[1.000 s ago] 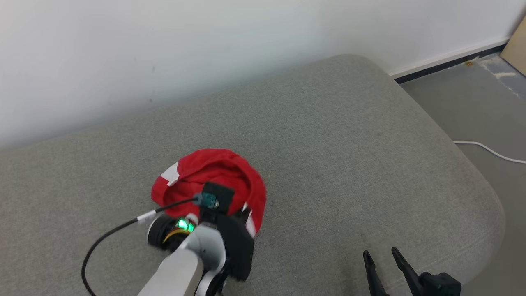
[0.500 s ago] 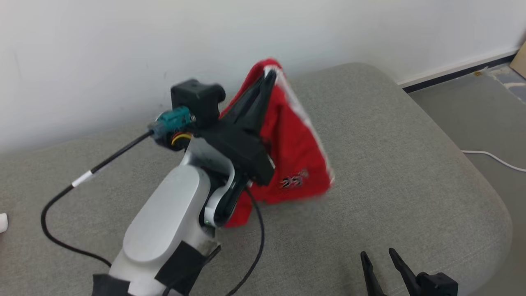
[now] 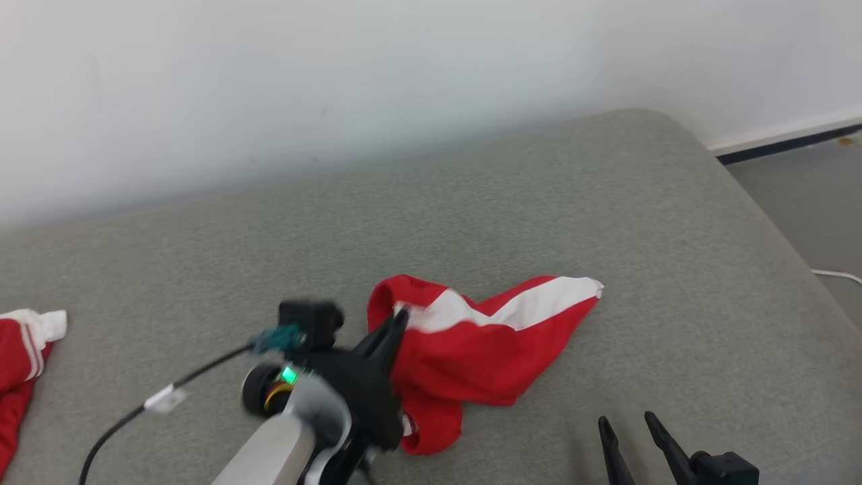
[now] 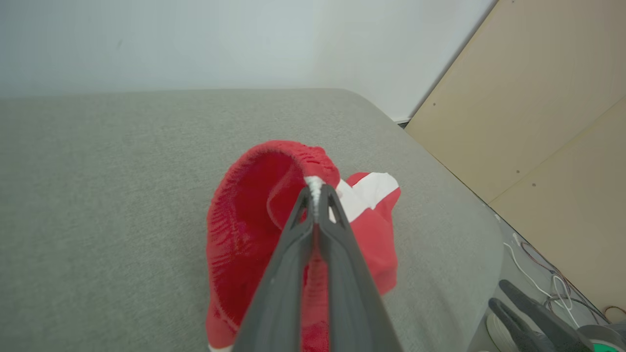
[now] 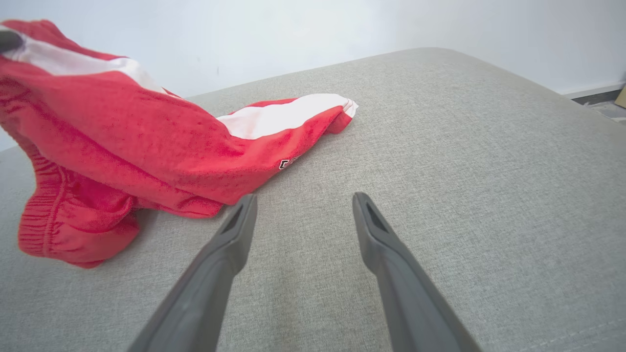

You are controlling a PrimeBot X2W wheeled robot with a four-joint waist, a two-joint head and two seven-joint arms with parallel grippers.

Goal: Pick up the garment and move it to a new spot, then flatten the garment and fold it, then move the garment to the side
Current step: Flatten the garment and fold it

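Red garment sprawls mid-cushion, its white-striped end lying on the grey fabric and the other end raised. Left gripper is pinched tight on the white-trimmed edge. Right gripper hangs just beside it, jaws spread wide, holding nothing. Another red cloth lies far left.

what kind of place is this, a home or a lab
Probably a lab or test room: a grey padded platform against a bare white wall, plain board panels beside it, and a loose cable on the floor.
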